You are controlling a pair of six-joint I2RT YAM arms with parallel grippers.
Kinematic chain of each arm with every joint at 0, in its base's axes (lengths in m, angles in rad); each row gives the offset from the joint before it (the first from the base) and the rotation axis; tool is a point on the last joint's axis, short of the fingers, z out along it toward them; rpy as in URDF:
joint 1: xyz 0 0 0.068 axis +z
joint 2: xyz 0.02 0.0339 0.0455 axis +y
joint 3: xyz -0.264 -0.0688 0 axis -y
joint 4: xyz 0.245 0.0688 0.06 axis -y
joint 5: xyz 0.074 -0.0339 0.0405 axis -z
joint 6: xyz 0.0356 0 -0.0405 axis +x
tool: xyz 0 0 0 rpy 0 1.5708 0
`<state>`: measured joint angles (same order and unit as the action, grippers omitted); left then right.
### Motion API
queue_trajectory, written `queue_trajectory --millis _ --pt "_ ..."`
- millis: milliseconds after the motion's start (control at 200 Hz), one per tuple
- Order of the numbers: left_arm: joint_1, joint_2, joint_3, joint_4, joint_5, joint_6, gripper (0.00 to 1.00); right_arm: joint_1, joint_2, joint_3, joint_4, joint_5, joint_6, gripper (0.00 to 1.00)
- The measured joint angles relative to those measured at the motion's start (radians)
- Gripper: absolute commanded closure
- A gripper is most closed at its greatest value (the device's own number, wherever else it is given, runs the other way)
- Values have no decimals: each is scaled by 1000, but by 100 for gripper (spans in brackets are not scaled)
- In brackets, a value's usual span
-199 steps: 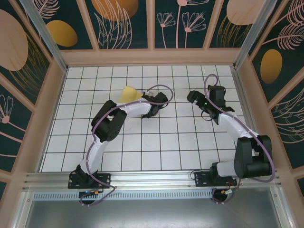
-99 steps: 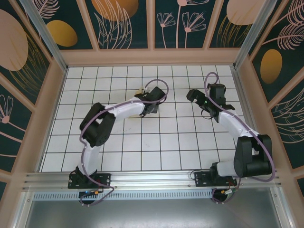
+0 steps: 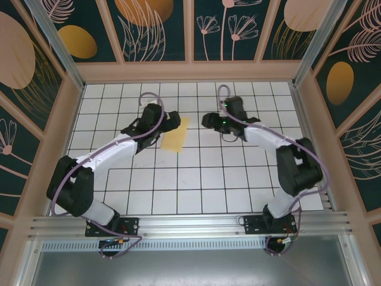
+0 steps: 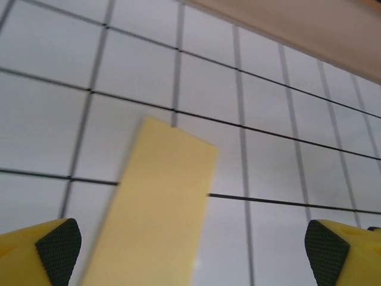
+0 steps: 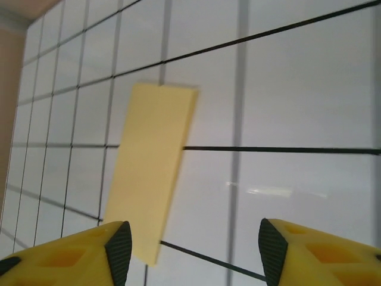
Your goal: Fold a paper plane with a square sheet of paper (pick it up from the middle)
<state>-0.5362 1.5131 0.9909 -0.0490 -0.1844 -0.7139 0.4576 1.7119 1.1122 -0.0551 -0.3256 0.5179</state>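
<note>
The yellow paper [image 3: 175, 134], showing as a narrow rectangle, lies flat on the white grid table [image 3: 196, 185] between my left gripper [image 3: 171, 123] and right gripper [image 3: 208, 121], both spread wide and empty. I judge it light, limp and easily creased. It looks best pinched gently at its middle, along a long edge.

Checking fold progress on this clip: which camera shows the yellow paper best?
Right wrist: the yellow paper lies flat as a narrow rectangle, large, with nearly its whole outline visible. Left wrist shows it large but cut off at the bottom. Top external shows it partly hidden and small.
</note>
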Motion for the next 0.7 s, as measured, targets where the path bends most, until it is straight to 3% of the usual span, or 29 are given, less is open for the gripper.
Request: queue_trajectory --millis 270,701 --pt "103 -121 -239 16 2 -96 1 180 327 297 -8 -43 17 58" --pt "150 -172 -312 53 -8 -202 1 223 636 646 -183 -110 -70 57"
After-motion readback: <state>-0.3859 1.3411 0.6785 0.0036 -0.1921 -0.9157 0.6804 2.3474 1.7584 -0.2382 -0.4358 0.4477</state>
